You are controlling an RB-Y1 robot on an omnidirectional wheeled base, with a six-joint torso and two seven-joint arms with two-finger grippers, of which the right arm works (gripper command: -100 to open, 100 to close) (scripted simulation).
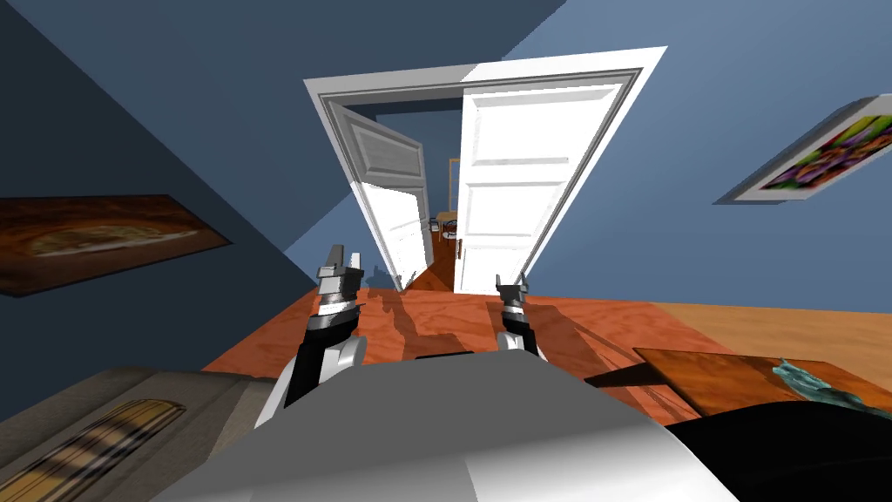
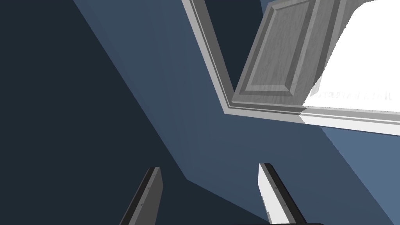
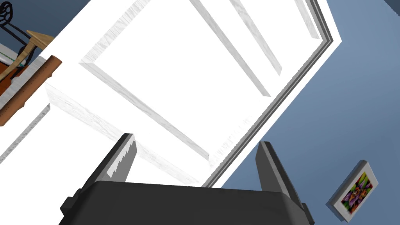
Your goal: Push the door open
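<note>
Both arms reach forward, wrists tilted up; the right gripper (image 1: 512, 282), fingers spread, faces the white door (image 1: 514, 174) just ahead; the left gripper (image 1: 343, 257), also spread, points at the wall (image 2: 156, 97) beside the frame (image 2: 211, 58).

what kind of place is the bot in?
Probably a room or hallway in a house: blue walls hung with a framed picture, white double doors with one leaf open, and a wooden floor.
</note>
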